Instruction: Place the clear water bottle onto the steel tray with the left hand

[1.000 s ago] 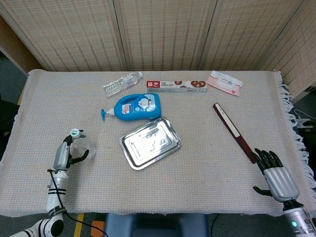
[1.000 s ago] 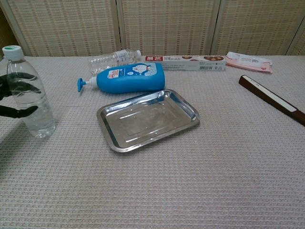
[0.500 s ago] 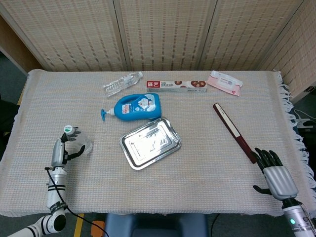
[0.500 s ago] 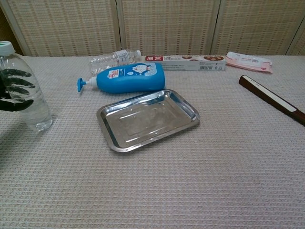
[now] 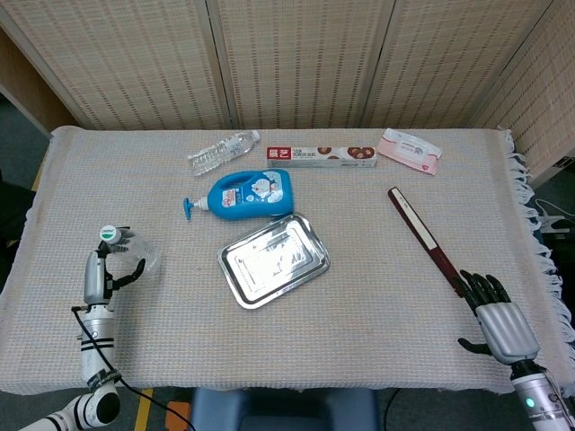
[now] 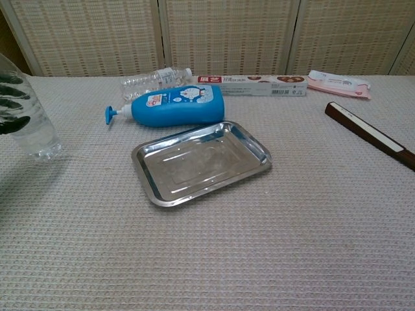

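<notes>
- Surface: we record a table (image 5: 359, 323) under a pale woven cloth, fringed along its right edge, with folding woven screens (image 5: 296, 54) standing behind it.
- Steel tray (image 5: 274, 260): near the middle of the cloth, set at a slant, nothing on it.
- Blue pump bottle (image 5: 247, 194): lying on its side just behind the tray, nozzle pointing left.
- Far edge: a second small water bottle (image 5: 222, 153) lying down, a long printed box (image 5: 321, 155) beside it, and a pink packet (image 5: 409, 150) further right.
- Dark red bar (image 5: 427, 238): lying diagonally on the right half, well apart from the tray.
- Clear water bottle (image 6: 29, 120): upright near the left edge, well apart from the tray — the left hand (image 5: 106, 269) grasps it, dark fingers (image 6: 13, 107) wrapped round its body.
- Right hand (image 5: 499, 319): at the near right corner, holding nothing, fingers extended and apart.
- Open room: we see bare cloth between the clear water bottle and the tray, and across the whole near half.
- Change: over the last second the clear water bottle and left hand have moved further left — away from the tray — and the cap now is out of the chest view. The right hand and all other items are where they were.
</notes>
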{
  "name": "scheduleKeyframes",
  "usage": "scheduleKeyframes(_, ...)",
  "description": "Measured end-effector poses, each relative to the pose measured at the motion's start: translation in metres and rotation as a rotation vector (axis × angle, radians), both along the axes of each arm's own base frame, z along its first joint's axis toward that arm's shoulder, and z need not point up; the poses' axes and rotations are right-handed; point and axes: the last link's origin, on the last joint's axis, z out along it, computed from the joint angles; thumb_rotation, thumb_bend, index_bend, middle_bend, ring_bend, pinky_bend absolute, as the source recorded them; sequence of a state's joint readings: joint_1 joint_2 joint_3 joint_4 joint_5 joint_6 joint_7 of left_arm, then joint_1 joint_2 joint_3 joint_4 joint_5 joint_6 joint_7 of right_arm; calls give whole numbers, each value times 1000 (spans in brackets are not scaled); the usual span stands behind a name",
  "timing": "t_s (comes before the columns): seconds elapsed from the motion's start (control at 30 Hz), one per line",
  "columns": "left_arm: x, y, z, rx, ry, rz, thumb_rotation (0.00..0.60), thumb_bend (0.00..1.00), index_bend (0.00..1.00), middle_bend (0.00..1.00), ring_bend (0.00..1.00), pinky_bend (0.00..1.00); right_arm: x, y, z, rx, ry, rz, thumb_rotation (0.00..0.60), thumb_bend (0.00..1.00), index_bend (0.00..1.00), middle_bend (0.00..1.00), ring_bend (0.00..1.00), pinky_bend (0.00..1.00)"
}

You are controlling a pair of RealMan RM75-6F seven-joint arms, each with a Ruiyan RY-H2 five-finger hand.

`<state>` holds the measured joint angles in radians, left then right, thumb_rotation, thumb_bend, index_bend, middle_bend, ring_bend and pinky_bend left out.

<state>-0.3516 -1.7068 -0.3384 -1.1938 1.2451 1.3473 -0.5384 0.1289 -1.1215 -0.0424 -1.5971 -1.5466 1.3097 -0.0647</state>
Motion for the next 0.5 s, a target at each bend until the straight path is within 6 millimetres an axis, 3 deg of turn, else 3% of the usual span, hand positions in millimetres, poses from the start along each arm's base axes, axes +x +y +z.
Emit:
scheduleKeyframes(0.2,3,8,36,151,11,-22,600,796,852,929,692,715,2,3,2,-2,-6,9,600,0,0,0,0,0)
scheduleKeyframes(0.27,3,8,39,156,-7,-18,600,797,854,930,692,715,2,4,2,2,-6,13,600,0,0,0,0,0)
scheduleKeyframes(0.5,-17,-8,2,-17,-27,56,600,797,855,931,692,717,5,6,-3,18,-6,20,600,0,0,0,0,0)
